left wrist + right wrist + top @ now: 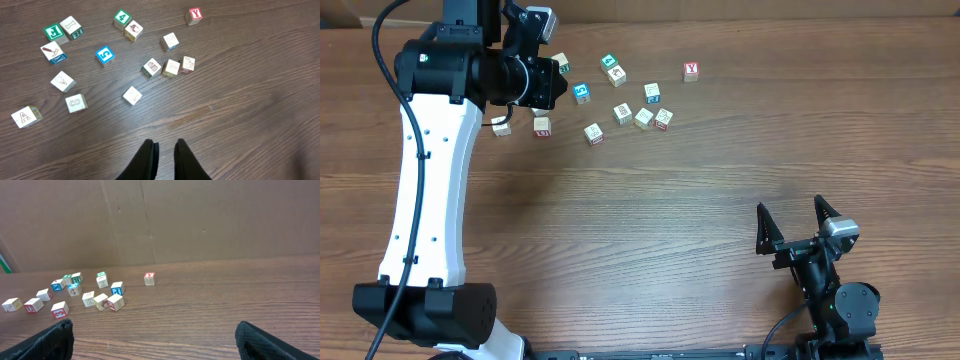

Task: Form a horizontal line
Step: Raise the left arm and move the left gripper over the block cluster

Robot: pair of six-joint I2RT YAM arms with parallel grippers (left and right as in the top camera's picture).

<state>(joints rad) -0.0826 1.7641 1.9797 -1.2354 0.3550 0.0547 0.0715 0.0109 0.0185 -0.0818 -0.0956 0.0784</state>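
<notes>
horizontal line only begun: two white cubes touching side by side toward the far edge of the table, with a third cube just beside their left end, slightly turned. from the left: left gripper over the far left part of the table, black fingers a narrow gap apart with nothing between them, pointing down at bare wood near the cubes. next, loose cubes spread at odd angles, among them a blue 5 cube and a green 4 cube. farther right, red y cube alone, well apart from the row and nearer the far edge. toward the near right corner, right gripper, jaws spread wide, holding nothing.
</notes>
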